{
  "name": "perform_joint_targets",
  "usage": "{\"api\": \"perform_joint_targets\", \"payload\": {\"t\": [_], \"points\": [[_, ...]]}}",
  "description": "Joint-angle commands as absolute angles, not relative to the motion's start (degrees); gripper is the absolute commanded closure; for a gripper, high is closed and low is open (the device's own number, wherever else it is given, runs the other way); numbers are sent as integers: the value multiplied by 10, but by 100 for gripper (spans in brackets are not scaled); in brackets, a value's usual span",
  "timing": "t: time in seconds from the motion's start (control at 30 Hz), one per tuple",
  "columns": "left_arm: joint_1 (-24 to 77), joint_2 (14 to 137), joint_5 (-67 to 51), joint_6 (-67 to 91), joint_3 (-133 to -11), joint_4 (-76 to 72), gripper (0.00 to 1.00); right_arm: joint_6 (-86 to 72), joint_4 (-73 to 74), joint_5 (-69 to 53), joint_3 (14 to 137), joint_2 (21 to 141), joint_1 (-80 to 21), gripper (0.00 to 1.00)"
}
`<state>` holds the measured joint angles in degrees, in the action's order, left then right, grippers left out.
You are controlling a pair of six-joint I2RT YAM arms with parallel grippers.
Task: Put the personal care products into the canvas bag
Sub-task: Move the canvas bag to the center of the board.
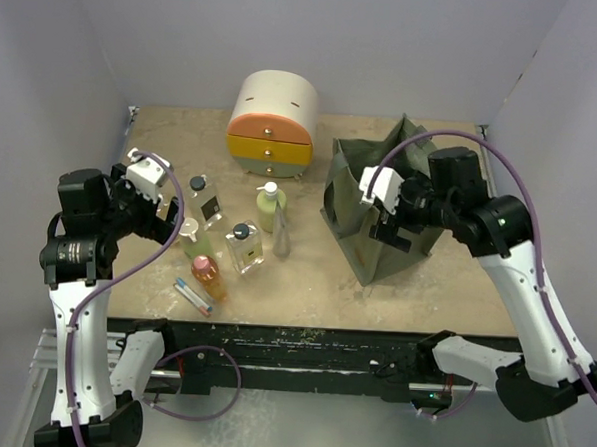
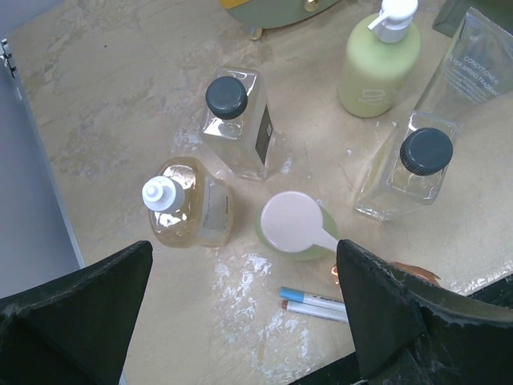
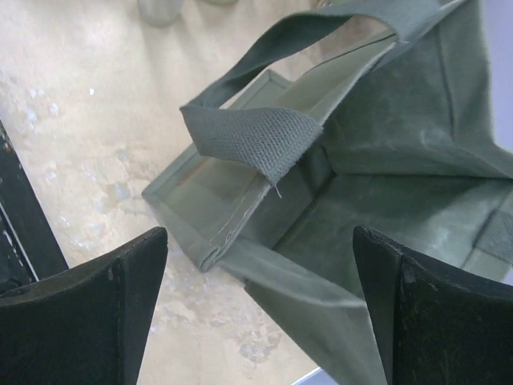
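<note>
The personal care products stand in a cluster left of centre. Two clear square black-capped bottles (image 2: 236,120) (image 2: 409,164), a pale green pump bottle (image 2: 379,64), a slim clear tube (image 2: 473,64), a yellowish white-capped bottle (image 2: 188,204) and a green white-capped bottle (image 2: 295,224) show in the left wrist view. An orange pink-capped bottle (image 1: 208,276) stands nearer the front. My left gripper (image 2: 244,261) hovers open above them, holding nothing. The olive canvas bag (image 1: 364,212) stands at the right, its mouth open. My right gripper (image 3: 260,241) hangs open over the bag's rim (image 3: 240,265), empty, with a strap handle (image 3: 256,132) just beyond.
A round cream, orange and yellow drawer unit (image 1: 272,122) stands at the back centre. Two pens (image 2: 317,303) lie near the front edge by the bottles. White walls close in the table on the left, back and right.
</note>
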<state>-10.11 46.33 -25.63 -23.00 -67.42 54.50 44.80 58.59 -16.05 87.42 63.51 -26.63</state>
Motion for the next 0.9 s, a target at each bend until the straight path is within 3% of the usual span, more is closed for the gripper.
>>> {"api": "perform_joint_targets", "payload": {"t": [0.0, 0.07, 0.33, 0.4, 0.53, 0.7, 0.87], "points": [[-106, 455, -277, -223, -696, 537, 1, 510, 618, -174, 877, 665, -270, 4], [-106, 456, -277, -222, -697, 537, 1, 511, 626, -177, 873, 678, -270, 12], [-113, 452, -286, -212, -683, 535, 1, 462, 606, -274, 858, 680, -275, 64], [-114, 451, -289, -212, -681, 534, 1, 433, 570, -305, 836, 668, -277, 73], [-114, 453, -295, -214, -681, 535, 1, 369, 507, -359, 801, 647, -284, 81], [-114, 458, -286, -230, -674, 540, 1, 289, 444, -359, 784, 649, -310, 98], [-114, 458, -286, -228, -671, 540, 1, 225, 376, -353, 773, 643, -336, 96]]}}
